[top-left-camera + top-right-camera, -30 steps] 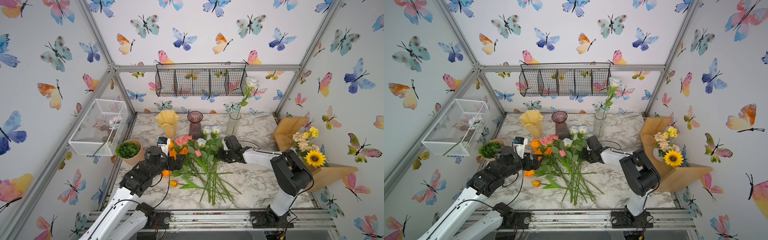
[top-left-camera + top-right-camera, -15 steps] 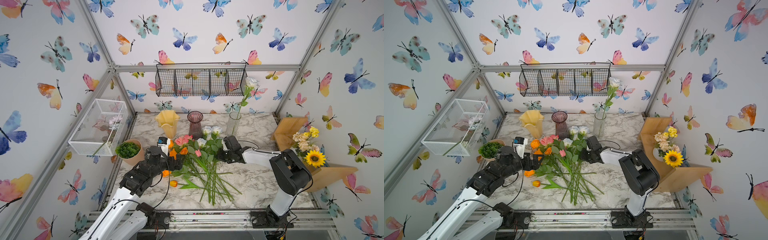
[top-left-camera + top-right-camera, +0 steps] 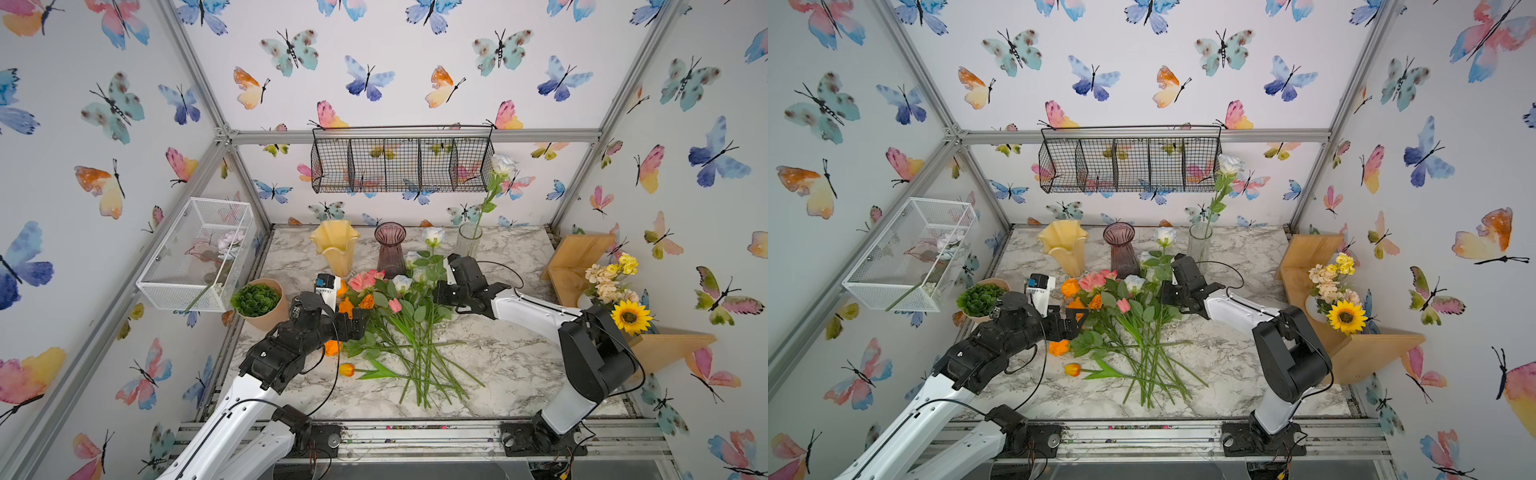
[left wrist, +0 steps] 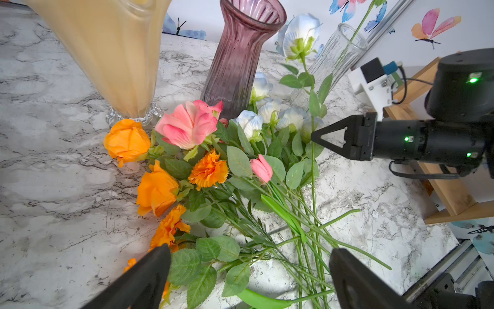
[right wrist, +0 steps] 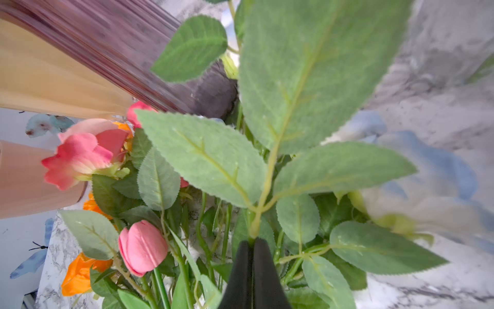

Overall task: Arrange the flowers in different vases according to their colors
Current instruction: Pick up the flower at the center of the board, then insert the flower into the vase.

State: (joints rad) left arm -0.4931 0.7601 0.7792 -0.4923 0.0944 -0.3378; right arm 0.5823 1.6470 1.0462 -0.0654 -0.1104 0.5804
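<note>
Status: right gripper (image 5: 252, 247) was seen pinched together on the green stem of a white-blue rose (image 3: 433, 236). Contact was made just under a leaf cluster, as shown in the right wrist view. The rose was held upright, with its bloom raised above the flower pile (image 3: 409, 332). In both top views the bloom was placed between the purple vase (image 3: 390, 251) and the clear vase (image 3: 468, 241). The right gripper was positioned at the pile's 2 o'clock.

Left gripper (image 4: 248, 256) was found with jaws wide apart, held high at the pile's 9 o'clock. Leaves and stems were framed between its fingers, and the orange blooms were close by.

Vases were lined up along the 12 o'clock edge of the table (image 3: 519, 365): yellow vase (image 3: 334, 249) at 11, purple at 12, clear at 1. One white rose (image 3: 503, 164) was stood tall in the clear vase.

The pile was laid at table centre, blooms toward 12 o'clock and stems fanned toward 6. Orange, pink and white-blue heads were mixed together in it. An orange tulip (image 3: 347, 369) was left slightly apart at the pile's 8 o'clock.
</note>
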